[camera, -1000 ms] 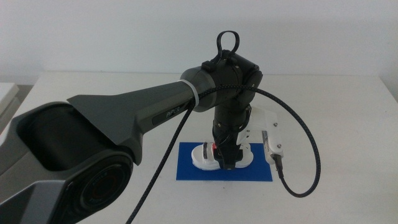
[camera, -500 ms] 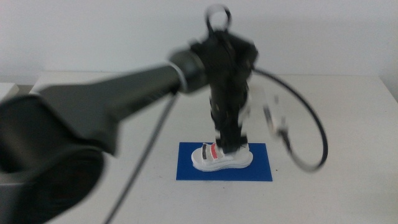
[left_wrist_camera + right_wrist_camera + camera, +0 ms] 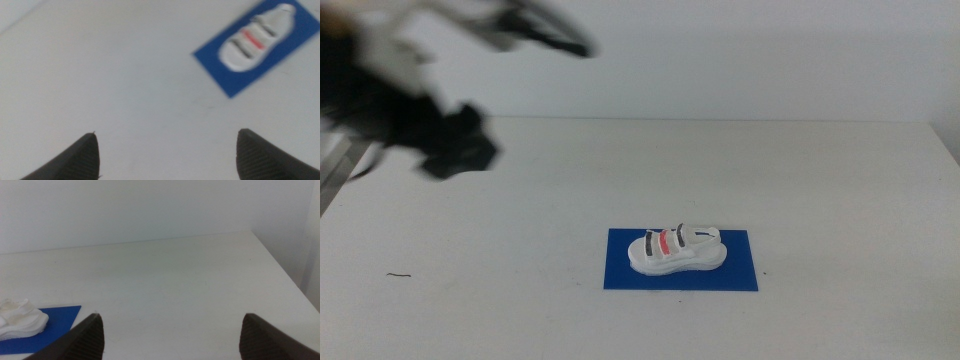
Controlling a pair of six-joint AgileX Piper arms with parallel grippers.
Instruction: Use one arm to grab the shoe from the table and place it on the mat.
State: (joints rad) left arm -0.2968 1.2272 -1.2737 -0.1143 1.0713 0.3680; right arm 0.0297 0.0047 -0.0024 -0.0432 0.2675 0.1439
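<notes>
In the middle view, the shoe (image 3: 676,249) lies on its sole on the mat (image 3: 620,275), near the front middle of the table (image 3: 820,180), while the arm (image 3: 440,140) shows as a dark blur over the table's far left corner, well apart from both. The left wrist view has the left gripper (image 3: 167,150) high over bare table, jaws spread wide and empty, with shoe and mat well off. The right wrist view shows the right gripper (image 3: 172,332) likewise spread and empty, the shoe's end on the mat off to one side.
</notes>
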